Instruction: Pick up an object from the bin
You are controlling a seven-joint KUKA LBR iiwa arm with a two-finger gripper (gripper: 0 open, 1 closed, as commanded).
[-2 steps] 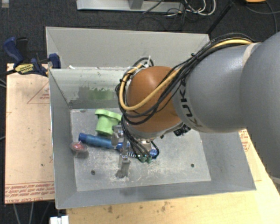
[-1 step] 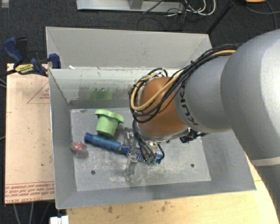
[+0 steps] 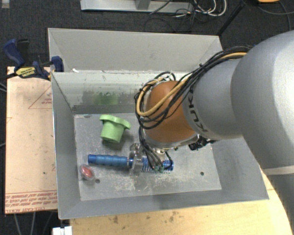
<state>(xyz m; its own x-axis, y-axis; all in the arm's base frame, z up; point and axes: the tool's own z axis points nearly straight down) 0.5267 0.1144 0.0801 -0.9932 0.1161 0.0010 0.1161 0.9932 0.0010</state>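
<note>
Grey bin (image 3: 196, 176): green cup (image 3: 112, 129), blue rod (image 3: 107, 160), red ball (image 3: 86, 172).

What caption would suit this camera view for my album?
Robot's jaws low at one end of a blue rod; green cup and red ball nearby.

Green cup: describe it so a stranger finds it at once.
Look in the grey metal bin, at its floor's left half. The green cup lies there, farther back than the blue rod and small red piece. It alone is green, stubby, with a flared rim.

Grey arm (image 3: 245, 92) reaches leftward, orange-covered wrist (image 3: 166, 112) pointing down
</note>
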